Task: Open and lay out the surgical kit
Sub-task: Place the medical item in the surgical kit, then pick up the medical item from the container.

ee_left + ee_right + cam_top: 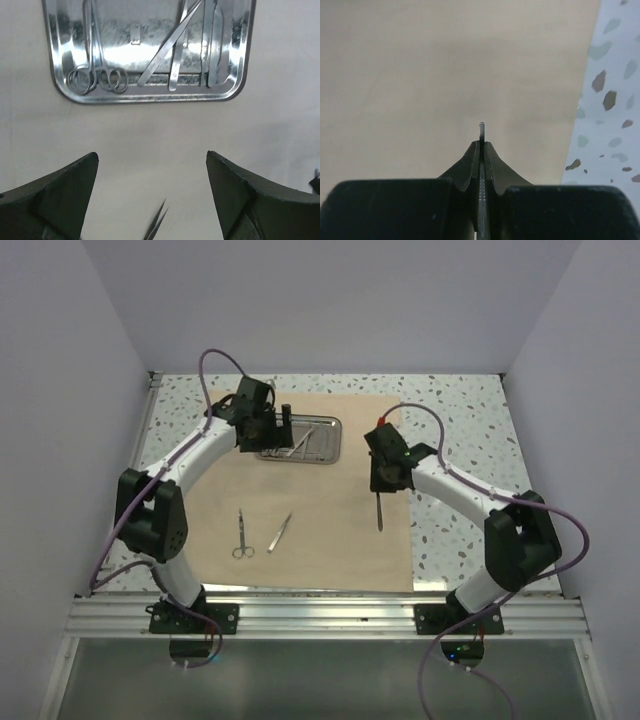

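The beige cloth wrap lies spread flat. The steel tray sits at its far middle, and its rim also shows in the left wrist view. It holds scissors, tweezers and other thin tools. Another pair of scissors and tweezers lie on the near cloth. My left gripper is open and empty above the cloth just short of the tray. My right gripper is shut on a thin scalpel-like tool, which points toward me over the right of the cloth.
The speckled tabletop shows around the cloth and at the right of the right wrist view. White walls close in the left, back and right. A metal rail runs along the near edge.
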Robot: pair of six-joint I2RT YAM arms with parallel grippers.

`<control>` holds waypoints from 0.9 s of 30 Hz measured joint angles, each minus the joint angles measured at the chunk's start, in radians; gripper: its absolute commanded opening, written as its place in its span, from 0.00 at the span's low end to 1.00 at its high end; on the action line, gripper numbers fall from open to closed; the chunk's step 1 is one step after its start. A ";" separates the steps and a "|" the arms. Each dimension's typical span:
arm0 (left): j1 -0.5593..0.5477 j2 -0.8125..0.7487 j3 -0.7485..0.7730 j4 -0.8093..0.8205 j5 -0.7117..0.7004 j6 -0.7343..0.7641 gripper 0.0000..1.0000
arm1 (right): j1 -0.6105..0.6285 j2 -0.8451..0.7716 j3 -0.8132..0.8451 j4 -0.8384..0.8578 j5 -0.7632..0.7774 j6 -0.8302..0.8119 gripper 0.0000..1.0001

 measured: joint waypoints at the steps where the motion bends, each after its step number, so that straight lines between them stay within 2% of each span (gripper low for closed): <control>1: -0.006 0.036 0.044 0.001 -0.003 0.007 0.90 | 0.019 -0.022 -0.053 0.011 -0.010 0.009 0.00; 3: -0.021 0.114 0.131 0.005 -0.010 0.022 0.89 | 0.064 -0.060 -0.143 0.019 -0.027 0.026 0.00; 6: -0.039 0.228 0.254 0.005 -0.022 0.045 0.81 | 0.113 -0.085 -0.211 0.038 -0.081 0.044 0.01; 7: -0.043 0.260 0.288 0.002 -0.027 0.052 0.78 | 0.116 -0.085 -0.217 0.039 -0.097 0.048 0.16; 8: -0.045 0.294 0.322 0.003 -0.035 0.064 0.75 | 0.117 -0.085 -0.222 0.042 -0.110 0.054 0.57; 9: -0.046 0.328 0.352 0.002 -0.042 0.076 0.70 | 0.116 -0.085 -0.224 0.040 -0.121 0.062 0.69; 11: -0.046 0.370 0.378 0.005 -0.057 0.095 0.64 | 0.115 -0.085 -0.224 0.035 -0.125 0.063 0.80; 12: -0.045 0.386 0.380 0.005 -0.066 0.105 0.58 | 0.114 -0.086 -0.224 0.029 -0.122 0.063 0.80; 14: -0.045 0.405 0.378 0.000 -0.080 0.129 0.55 | 0.114 -0.091 -0.224 0.012 -0.116 0.061 0.81; 22: -0.045 0.407 0.270 0.046 -0.088 0.224 0.54 | 0.114 -0.111 -0.219 -0.047 -0.089 0.054 0.81; 27: -0.045 0.408 0.261 0.082 -0.080 0.239 0.55 | 0.114 -0.087 -0.177 -0.080 -0.081 0.036 0.80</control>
